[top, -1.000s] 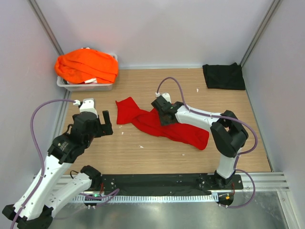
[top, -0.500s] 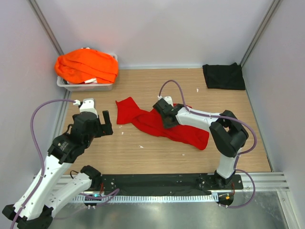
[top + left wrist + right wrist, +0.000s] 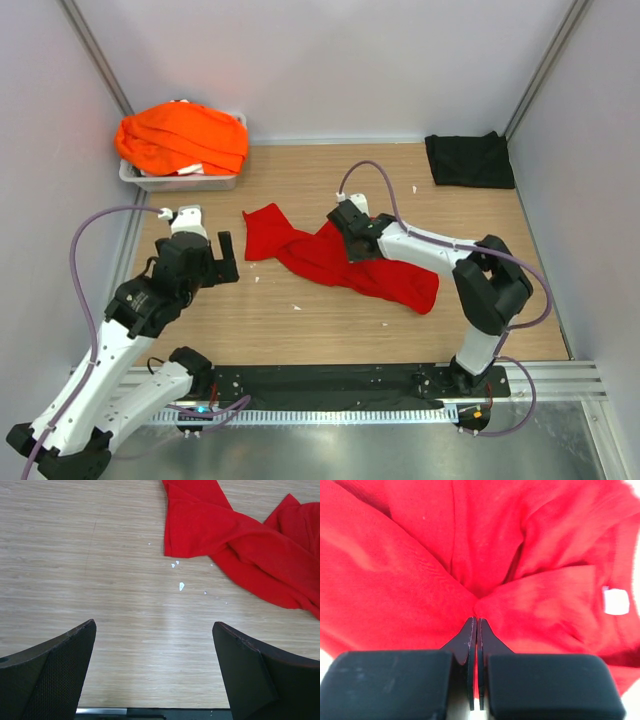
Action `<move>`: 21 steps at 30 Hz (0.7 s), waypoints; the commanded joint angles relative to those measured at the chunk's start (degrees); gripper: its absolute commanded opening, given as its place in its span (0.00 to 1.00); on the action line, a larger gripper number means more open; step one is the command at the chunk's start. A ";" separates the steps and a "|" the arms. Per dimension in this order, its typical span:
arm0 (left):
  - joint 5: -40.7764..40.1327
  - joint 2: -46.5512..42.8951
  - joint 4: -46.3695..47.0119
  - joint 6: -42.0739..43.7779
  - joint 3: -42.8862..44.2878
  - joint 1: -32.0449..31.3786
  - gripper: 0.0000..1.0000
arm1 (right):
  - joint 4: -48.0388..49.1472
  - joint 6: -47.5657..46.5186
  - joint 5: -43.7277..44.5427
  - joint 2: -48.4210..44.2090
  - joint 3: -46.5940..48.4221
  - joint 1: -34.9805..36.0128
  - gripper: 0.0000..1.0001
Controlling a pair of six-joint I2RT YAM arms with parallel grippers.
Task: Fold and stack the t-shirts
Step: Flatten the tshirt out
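at centre, the right gripper (image 3: pixel 474 624) pinches the red t-shirt (image 3: pixel 300 256) (contact hidden from above), left gripper (image 3: pixel 154 625) wide.

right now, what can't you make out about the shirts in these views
- Top view: orange t-shirts heaped over the grey tray; own folds hide their number.
- Top view: the right gripper covers its hold on the red t-shirt.
- Right wrist view: white patch blurred; cannot tell what it is.
- Left wrist view: red t-shirt cut off by the right edge.
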 commanded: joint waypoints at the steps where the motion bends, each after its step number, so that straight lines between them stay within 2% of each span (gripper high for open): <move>1: -0.73 0.45 2.04 -0.52 0.02 0.20 1.00 | -1.04 -1.71 3.61 -7.59 1.10 -0.51 0.01; 5: -0.82 3.69 2.91 -3.42 0.28 0.20 0.99 | -4.21 -1.71 5.80 -14.62 1.36 -0.51 0.01; 8: 3.74 7.03 8.09 -5.97 -2.34 0.20 1.00 | -6.41 -0.40 7.65 -22.17 0.22 -0.51 0.01; 13: 6.99 20.82 16.62 -10.81 -3.15 0.81 1.00 | -10.61 1.36 7.40 -33.77 -2.15 -0.51 0.01; 16: 9.98 29.51 21.89 -13.53 -2.88 4.14 0.99 | -14.04 2.24 8.36 -38.61 -2.77 -0.51 0.01; 18: 14.37 32.87 26.62 -14.67 -3.06 8.71 0.95 | -15.20 2.68 8.54 -41.26 -3.90 -0.51 0.01; 21: 16.32 38.67 31.82 -14.16 -1.57 13.55 0.92 | -17.04 3.91 7.40 -45.30 -5.84 -0.51 0.01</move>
